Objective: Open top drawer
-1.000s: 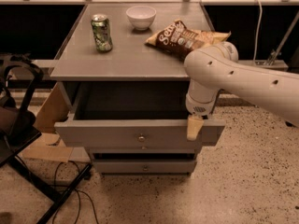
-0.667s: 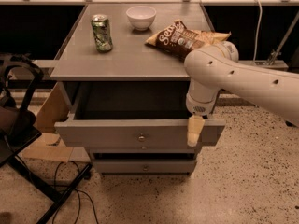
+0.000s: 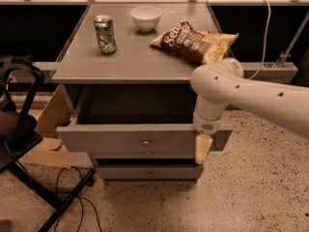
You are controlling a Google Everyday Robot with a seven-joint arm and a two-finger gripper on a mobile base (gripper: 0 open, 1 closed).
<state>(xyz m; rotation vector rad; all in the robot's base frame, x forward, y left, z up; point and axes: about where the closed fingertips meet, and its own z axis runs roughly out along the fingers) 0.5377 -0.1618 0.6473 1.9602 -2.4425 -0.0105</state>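
- Top drawer (image 3: 120,139) sits slid out toward the camera from under the cabinet top (image 3: 135,66). Its shallow interior is exposed, so we'd call it mostly open.
- The drawer front's long axis runs left-right across the view. The travel axis runs straight out toward us.
- Gripper (image 3: 203,148) hangs at the right end of that front, below the arm (image 3: 251,95). It overlaps the top edge and the outer face, well right of the knob (image 3: 146,142).
- The gripper is mostly open and closing, but we can't tell whether it's hooked on the lip or just touching it.
- From the gripper, the drawer body lies left and back.
- Any further pull would go toward the camera. It's off-centre, so we'd watch for the drawer racking.
- Lower drawer (image 3: 147,172) is shut.
- Can (image 3: 105,34), bowl (image 3: 146,17) and chip bag (image 3: 195,41) on top are clear of the move.
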